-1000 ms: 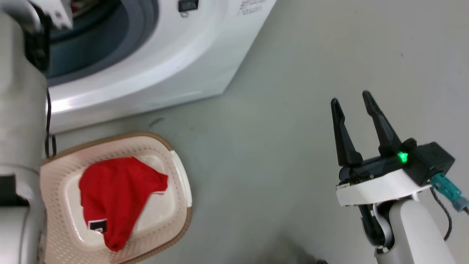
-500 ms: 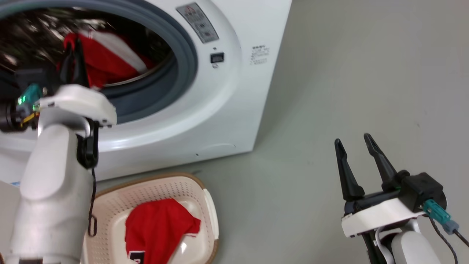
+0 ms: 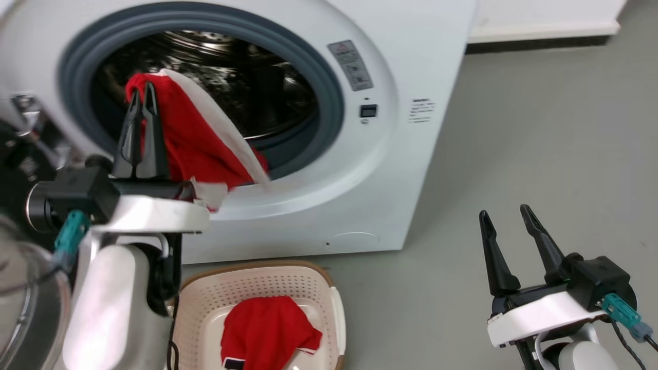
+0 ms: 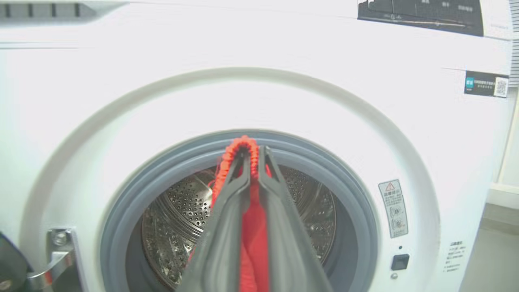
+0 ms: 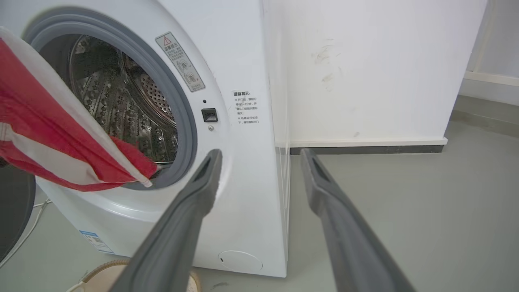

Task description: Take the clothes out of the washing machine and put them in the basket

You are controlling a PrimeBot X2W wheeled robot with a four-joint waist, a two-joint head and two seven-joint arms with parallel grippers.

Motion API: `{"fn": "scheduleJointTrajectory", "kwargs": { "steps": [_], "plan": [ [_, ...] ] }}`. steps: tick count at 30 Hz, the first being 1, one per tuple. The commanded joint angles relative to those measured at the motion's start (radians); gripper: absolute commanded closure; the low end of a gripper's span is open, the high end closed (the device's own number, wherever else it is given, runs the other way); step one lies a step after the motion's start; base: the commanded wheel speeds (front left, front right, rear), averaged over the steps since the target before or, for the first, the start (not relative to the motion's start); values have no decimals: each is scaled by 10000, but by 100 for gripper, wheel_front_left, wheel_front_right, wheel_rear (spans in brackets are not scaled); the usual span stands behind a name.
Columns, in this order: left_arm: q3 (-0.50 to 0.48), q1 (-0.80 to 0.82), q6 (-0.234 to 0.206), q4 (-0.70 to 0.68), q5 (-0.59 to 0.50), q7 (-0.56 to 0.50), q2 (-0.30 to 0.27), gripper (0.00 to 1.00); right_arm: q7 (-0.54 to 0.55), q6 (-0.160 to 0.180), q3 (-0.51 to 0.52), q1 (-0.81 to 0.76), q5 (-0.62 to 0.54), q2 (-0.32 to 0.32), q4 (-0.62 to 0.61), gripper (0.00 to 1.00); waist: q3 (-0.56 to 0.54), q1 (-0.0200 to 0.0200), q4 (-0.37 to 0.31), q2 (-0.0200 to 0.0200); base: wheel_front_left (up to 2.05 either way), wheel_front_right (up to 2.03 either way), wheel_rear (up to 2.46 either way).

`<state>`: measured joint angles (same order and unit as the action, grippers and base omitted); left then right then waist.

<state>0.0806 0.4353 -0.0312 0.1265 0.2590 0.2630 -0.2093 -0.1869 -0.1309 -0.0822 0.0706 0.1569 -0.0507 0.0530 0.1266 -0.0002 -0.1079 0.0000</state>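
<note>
Light is bright, even and diffuse, and shadows are soft: a faint one lies on the floor at the washer foot. In the left wrist view the washer front above the porthole is blown out to near white. The drum inside it throws small glints. The clothes hem below the porthole smears with blur, and the left forearm before the washer is out of focus.
</note>
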Motion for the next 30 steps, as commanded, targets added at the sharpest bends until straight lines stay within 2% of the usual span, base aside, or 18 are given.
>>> {"fn": "scheduleJointTrajectory", "kwargs": {
  "steps": [1, 7, 14, 21, 30],
  "plan": [
    [115, -404, -50, -850, -109, 24, 108, 100, 38, 5, 24, -161, 30, 10, -98, 0, -162, 2, 427, 0, 0, 0, 0],
    [375, -1529, -269, -2493, -202, -125, 240, 100, 154, 5, -1, -162, 30, 10, -223, 0, -141, 2, 867, 0, 0, 0, 0],
    [559, -3026, -484, -2454, 37, -389, 488, 100, 187, 3, -92, -55, -6, 11, -333, 0, 192, 2, 1000, 0, 0, 0, 0],
    [788, -4020, -397, -133, 503, -174, 952, 100, 301, 3, -149, 237, -165, 10, -537, 0, 1040, 2, 1044, 0, 0, 0, 0],
    [569, -2680, 293, 4172, 1315, 19, 1375, 100, 432, 3, -187, 785, -458, 10, -866, 0, 2645, 2, 1045, 0, 0, 0, 0]
  ]
}}
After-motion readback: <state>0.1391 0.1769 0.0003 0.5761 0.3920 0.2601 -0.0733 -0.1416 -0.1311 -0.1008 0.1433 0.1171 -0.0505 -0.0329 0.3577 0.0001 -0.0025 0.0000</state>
